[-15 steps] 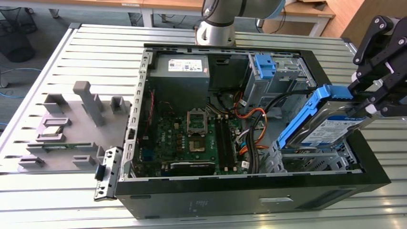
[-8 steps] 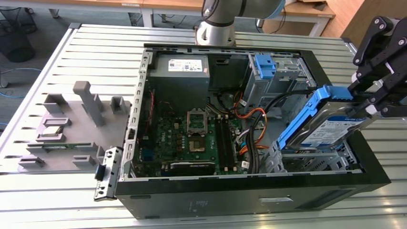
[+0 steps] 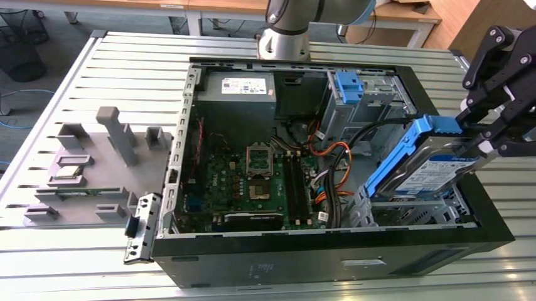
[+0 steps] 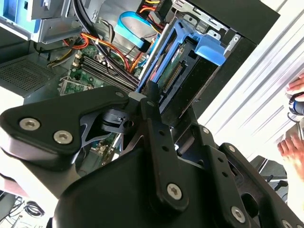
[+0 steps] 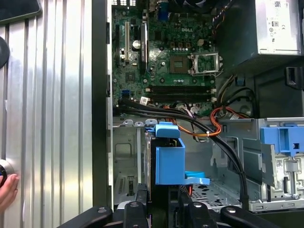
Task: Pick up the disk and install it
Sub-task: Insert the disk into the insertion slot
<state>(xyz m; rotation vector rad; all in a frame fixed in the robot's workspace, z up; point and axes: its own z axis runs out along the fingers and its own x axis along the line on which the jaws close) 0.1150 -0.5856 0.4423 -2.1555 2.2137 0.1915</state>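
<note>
1. The disk (image 3: 431,166) is off the table and held tilted. Its upper end is at the gripper (image 3: 473,141); its lower end is down at the open metal drive cage (image 3: 418,210). Contact with the cage: cannot tell.
2. The cage sits in the near corner of the computer case (image 3: 335,263), on the exterior view's right.
3. Blue rails run along the disk's edges, and its white-and-blue label faces the exterior camera. In the second wrist view the disk (image 4: 173,66) shows its green circuit side.
4. The gripper is clamped on the disk's upper end. In the first wrist view, 2 fingers (image 5: 141,202) flank the disk (image 5: 168,161).
5. The motherboard (image 3: 260,169) lies on the case floor, toward the exterior view's left of the cage, with orange cables (image 3: 331,150) between them.
6. The grey power-supply box (image 3: 238,88) is at the far wall. A bare blue bracket (image 3: 348,84) sits in the far bay.
7. A grey fixture tray (image 3: 92,163) is on the slatted table (image 3: 125,63), at the exterior view's left, apart from the case.
8. A person's hand (image 5: 7,187) is at the table edge in the first wrist view.
</note>
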